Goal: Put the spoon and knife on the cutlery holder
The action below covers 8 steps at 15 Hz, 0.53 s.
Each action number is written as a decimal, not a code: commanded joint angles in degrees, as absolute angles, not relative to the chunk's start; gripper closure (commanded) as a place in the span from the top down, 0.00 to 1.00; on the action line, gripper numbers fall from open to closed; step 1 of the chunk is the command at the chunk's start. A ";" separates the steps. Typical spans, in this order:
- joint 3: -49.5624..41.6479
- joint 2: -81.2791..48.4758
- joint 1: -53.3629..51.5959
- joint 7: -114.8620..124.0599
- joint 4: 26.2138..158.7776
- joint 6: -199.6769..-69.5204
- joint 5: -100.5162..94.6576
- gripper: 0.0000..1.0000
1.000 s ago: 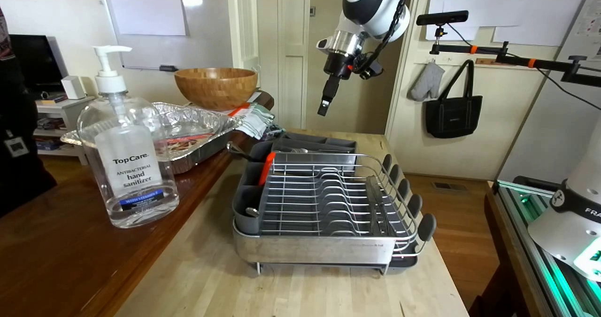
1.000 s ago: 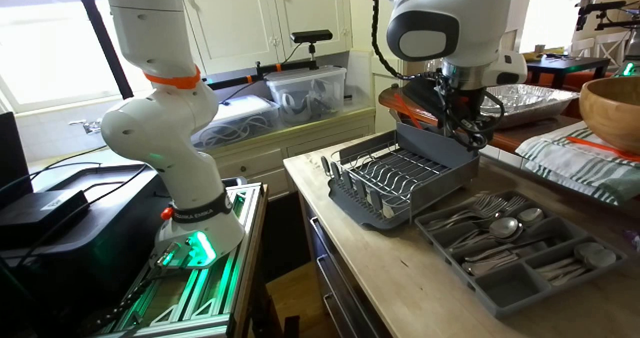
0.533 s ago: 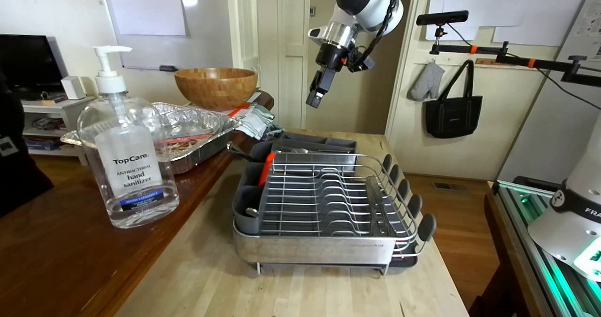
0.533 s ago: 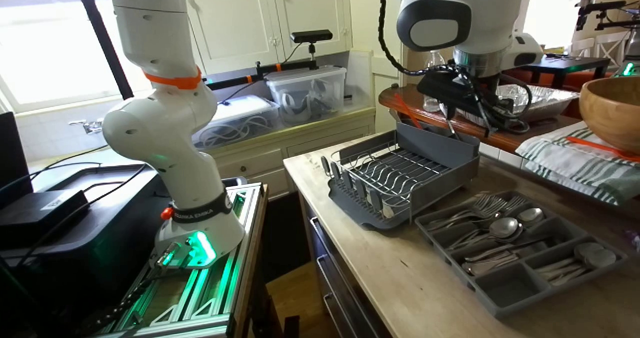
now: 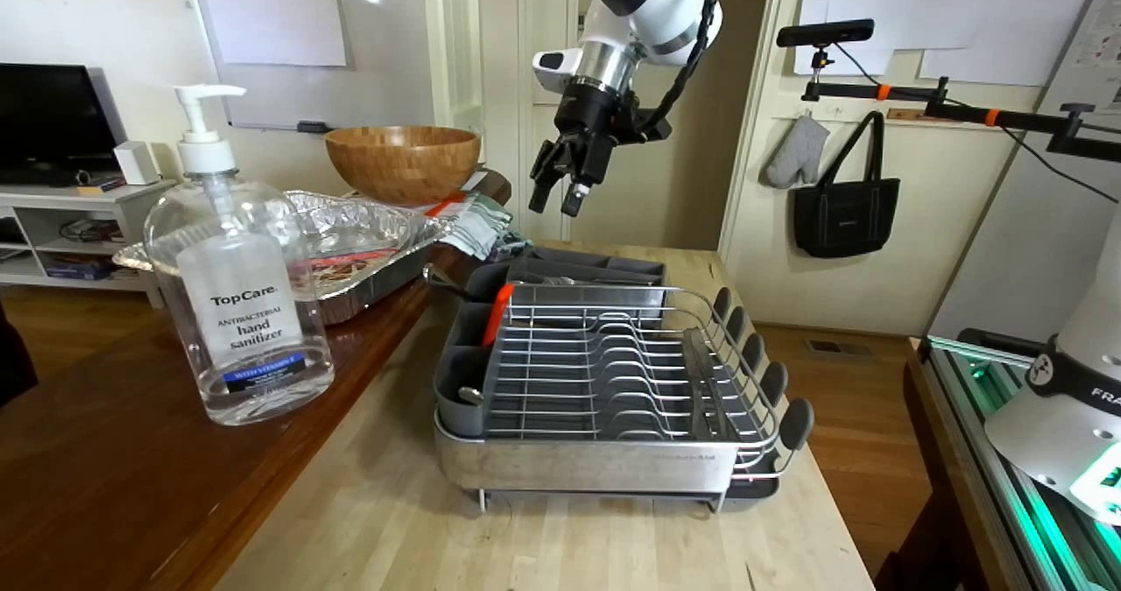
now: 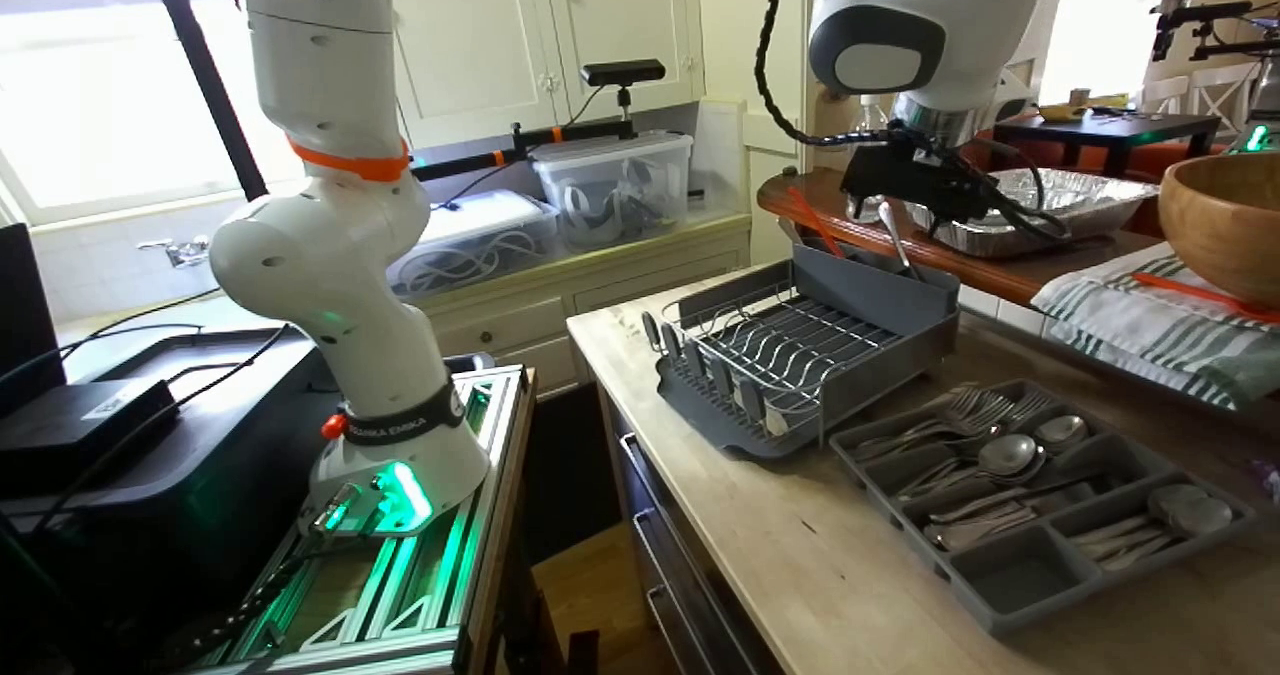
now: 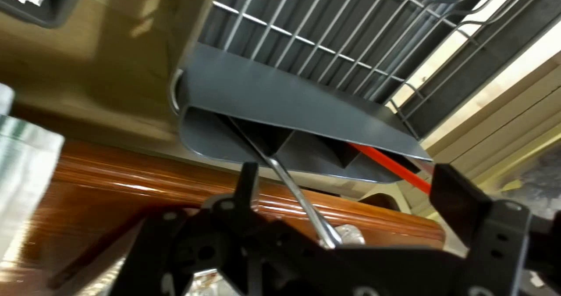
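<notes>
While the gripper (image 5: 555,204) hung spread wide, holding nothing, what I took for the spoon (image 7: 292,187) leaned in the holder (image 7: 271,96), but what looked like knives (image 5: 695,374) lay on the rack (image 5: 587,467), so one of those seemed left to move.

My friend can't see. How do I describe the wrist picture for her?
The robot's open gripper is near a gray cutlery holder with a metal utensil and something red sticking out. A wire dish rack fills the upper right.
</notes>
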State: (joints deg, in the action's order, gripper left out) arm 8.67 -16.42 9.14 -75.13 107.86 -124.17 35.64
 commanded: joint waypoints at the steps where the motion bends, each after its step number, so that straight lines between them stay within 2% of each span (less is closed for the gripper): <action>1: 9.53 -17.58 6.86 -83.43 106.80 -120.80 36.62 1.00; 8: 9.13 -17.05 4.19 -86.93 107.62 -121.79 36.86 1.00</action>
State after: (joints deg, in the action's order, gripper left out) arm 10.28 -17.10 5.23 -86.82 107.75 -122.08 36.57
